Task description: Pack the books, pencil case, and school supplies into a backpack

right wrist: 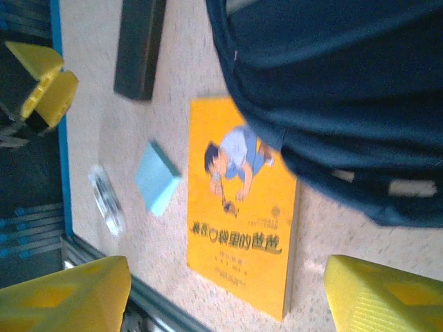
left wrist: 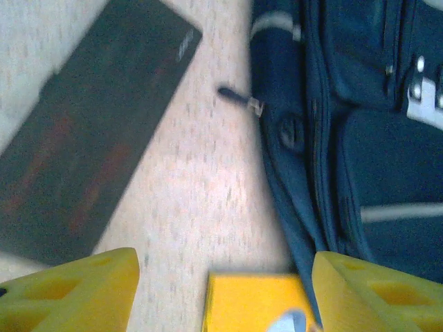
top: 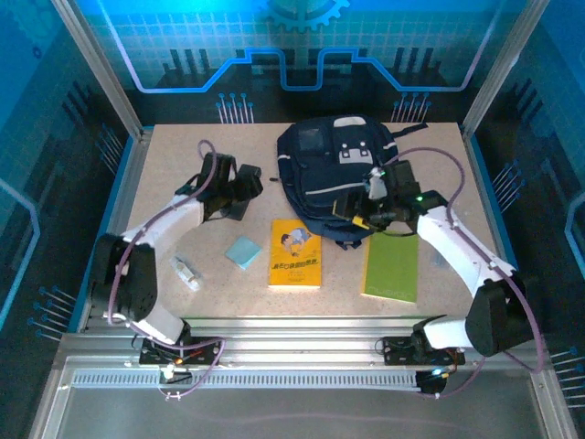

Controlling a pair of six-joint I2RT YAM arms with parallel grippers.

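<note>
The left gripper (left wrist: pixel 225 273) hangs spread and empty left of the backpack (top: pixel 320 178); the right gripper (right wrist: pixel 225 277), likewise spread, hangs over its near edge, by the orange book (top: pixel 295 254).

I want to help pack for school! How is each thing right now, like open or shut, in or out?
backpack: lying on the table, front up.
orange-yellow book: shut, flat on the table, not packed.
lime-green book: shut, flat, not packed.
pencil case: flat on the table, not packed.
light-blue pad: flat on the table, not packed.
left gripper: open, empty.
right gripper: open, empty.
</note>
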